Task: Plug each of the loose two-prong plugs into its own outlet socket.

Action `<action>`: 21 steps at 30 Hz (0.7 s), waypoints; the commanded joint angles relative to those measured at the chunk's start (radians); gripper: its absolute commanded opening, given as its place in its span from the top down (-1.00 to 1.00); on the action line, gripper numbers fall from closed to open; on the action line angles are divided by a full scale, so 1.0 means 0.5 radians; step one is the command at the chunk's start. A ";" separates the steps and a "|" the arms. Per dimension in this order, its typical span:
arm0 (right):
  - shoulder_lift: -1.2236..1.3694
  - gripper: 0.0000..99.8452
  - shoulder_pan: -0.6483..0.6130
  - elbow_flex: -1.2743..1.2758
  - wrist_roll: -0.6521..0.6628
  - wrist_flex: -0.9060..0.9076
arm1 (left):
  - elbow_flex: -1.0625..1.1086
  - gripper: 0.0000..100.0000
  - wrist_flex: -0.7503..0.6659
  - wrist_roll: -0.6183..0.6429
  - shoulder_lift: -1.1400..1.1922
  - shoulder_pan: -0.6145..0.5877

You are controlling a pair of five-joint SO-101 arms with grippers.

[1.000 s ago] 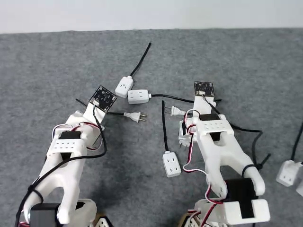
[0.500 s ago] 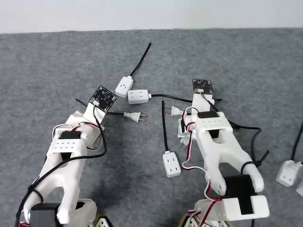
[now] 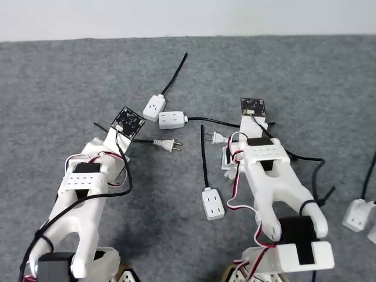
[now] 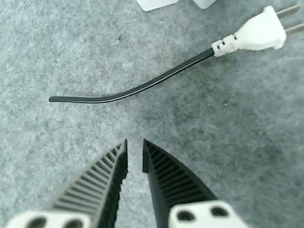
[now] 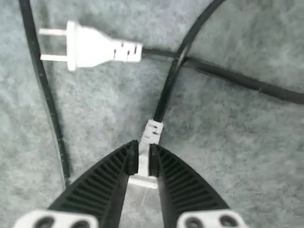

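**Counter** (image 3: 53,88): one, grey and carpeted; carries everything below.

**Arms:** two.
- The left arm (image 3: 82,194) and right arm (image 3: 273,182) lie side by side in the high view, which gives the whole layout.
- The wrist views add the grip detail.

**Pincers:** two.
- Left pincer (image 4: 134,149): fingers almost together with only a slit between them and nothing in it. It hangs over bare carpet, near the tail end of a cord (image 4: 142,88).
- Right pincer (image 5: 144,147): clamped on the held plug (image 5: 145,164), with one finger on each flat side.

**Sockets:** five white blocks, counted in the high view.
- Far socket (image 3: 154,106) and second socket (image 3: 171,120) sit just beside each other, ahead of the left arm.
- Centre socket (image 3: 212,204) sits between the arms.
- Edge socket (image 3: 357,214) lies at the right margin, with a cut-off socket (image 3: 372,233) just beside it.

**Plugs:** three, white and two-pronged; none is in a socket.
- Left plug (image 3: 167,144) lies flat ahead of the left pincer and near the second socket.
- Middle plug (image 3: 216,138) lies flat just ahead of the right pincer.
- The held plug is low over the carpet in the right pincer, and its lead (image 5: 171,80) runs away from the fingers. Whether its prongs touch the carpet cannot be told.

**Cords:** black, several, crossing one another near the middle plug.
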 commanded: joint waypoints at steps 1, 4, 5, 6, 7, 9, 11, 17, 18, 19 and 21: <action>0.008 0.90 0.044 -0.123 0.018 -0.002 | -0.008 0.90 -0.040 -0.028 -0.071 -0.021; 0.017 0.90 0.044 -0.126 0.018 -0.008 | -0.008 0.90 -0.037 -0.028 -0.071 -0.021; 0.017 0.90 0.044 -0.126 0.018 -0.008 | -0.008 0.90 -0.037 -0.028 -0.071 -0.021; 0.017 0.90 0.044 -0.126 0.018 -0.011 | -0.008 0.90 -0.037 -0.028 -0.071 -0.021; 0.020 0.90 0.044 -0.126 0.018 -0.011 | -0.008 0.90 -0.037 -0.028 -0.071 -0.021; 0.023 0.90 0.044 -0.126 0.018 -0.011 | -0.008 0.90 -0.037 -0.028 -0.071 -0.021; 0.023 0.90 0.044 -0.126 0.018 -0.011 | -0.008 0.90 -0.037 -0.028 -0.071 -0.021; 0.130 0.90 0.044 -0.215 0.025 0.063 | -0.008 0.90 -0.037 -0.028 -0.071 -0.021; 0.158 0.90 0.044 -0.245 0.025 0.087 | -0.008 0.90 -0.037 -0.028 -0.071 -0.021; 0.183 0.90 0.044 -0.276 0.025 0.112 | -0.008 0.90 -0.037 -0.028 -0.071 -0.021; 0.222 0.89 0.044 -0.316 0.021 0.140 | -0.008 0.90 -0.037 -0.028 -0.071 -0.021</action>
